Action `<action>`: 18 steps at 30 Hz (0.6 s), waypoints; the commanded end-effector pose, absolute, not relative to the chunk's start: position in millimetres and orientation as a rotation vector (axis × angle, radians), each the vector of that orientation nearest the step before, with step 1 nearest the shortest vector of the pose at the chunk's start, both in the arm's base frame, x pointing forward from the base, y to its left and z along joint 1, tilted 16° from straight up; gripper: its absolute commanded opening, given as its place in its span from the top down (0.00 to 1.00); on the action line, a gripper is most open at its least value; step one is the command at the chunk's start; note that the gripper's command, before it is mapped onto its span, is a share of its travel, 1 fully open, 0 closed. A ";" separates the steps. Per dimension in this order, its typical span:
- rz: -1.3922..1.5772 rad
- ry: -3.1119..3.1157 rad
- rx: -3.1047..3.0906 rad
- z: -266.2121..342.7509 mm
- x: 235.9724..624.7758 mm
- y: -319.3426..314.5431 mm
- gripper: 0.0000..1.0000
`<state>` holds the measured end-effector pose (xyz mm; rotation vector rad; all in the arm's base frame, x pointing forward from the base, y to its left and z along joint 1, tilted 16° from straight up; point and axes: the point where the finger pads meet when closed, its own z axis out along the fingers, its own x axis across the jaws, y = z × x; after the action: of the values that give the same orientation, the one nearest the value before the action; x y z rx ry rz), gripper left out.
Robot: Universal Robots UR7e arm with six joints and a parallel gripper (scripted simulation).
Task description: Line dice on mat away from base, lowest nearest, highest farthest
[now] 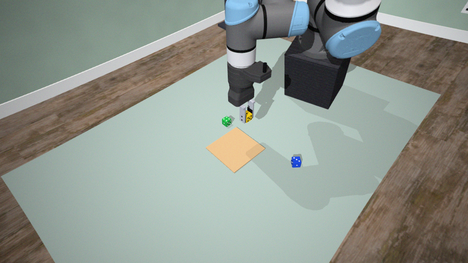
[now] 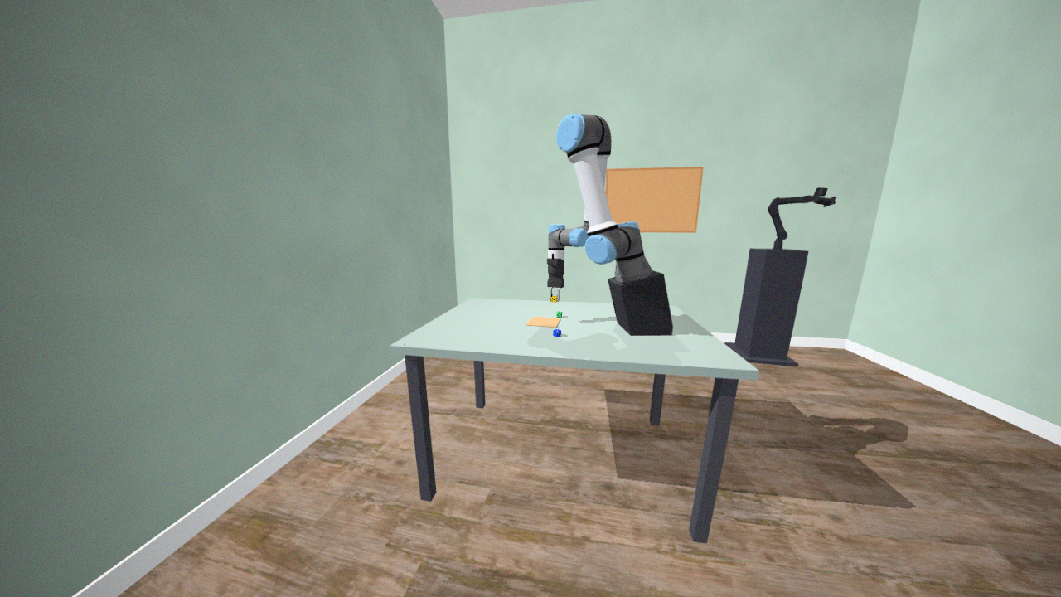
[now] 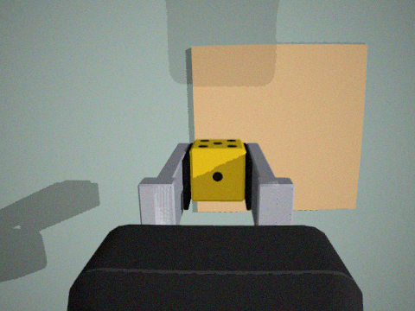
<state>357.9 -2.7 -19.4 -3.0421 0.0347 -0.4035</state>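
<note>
Surface: one pale green table (image 1: 131, 183) (image 2: 459, 341) (image 3: 86, 99), four dark legs visible in the exterior view, on a brown wood-look floor (image 1: 408, 209) (image 2: 482, 549). Green walls with white skirting; one orange board (image 2: 660, 200) on the back wall, right of the frame's middle. One dark pedestal (image 2: 771, 304) at right carries a small black arm (image 2: 777, 220).

Count: three dice, one mat. Square orange mat (image 1: 235, 149) (image 2: 543, 321) (image 3: 303, 130) lies flat near the centre of the top view; no dice rest on it. Green die (image 1: 226, 121) (image 2: 559, 313) on the table, just beyond the mat's upper corner; blue die (image 1: 296, 162) (image 2: 557, 333) on the table, right of centre and lower.

End effector: gripper (image 1: 246, 117) (image 2: 554, 297) (image 3: 218, 163) pinching the yellow die (image 1: 249, 117) (image 2: 554, 299) (image 3: 218, 170) between two fingers, raised above the table — faces with one and five pips visible in the wrist view.
</note>
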 end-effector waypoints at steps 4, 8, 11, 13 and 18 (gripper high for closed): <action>-0.404 0.035 -3.042 -25.1 359.7 -2.4 0.51; -0.404 0.035 -3.042 -27.8 360.4 -2.2 0.51; -0.404 0.035 -3.042 -32.5 361.6 -1.9 0.51; -0.404 0.035 -3.042 -36.1 362.6 -1.6 0.51; -0.404 0.035 -3.042 -46.4 365.4 -1.0 0.51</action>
<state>363.3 -1.4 -39.2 -3.0422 0.0346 -0.4037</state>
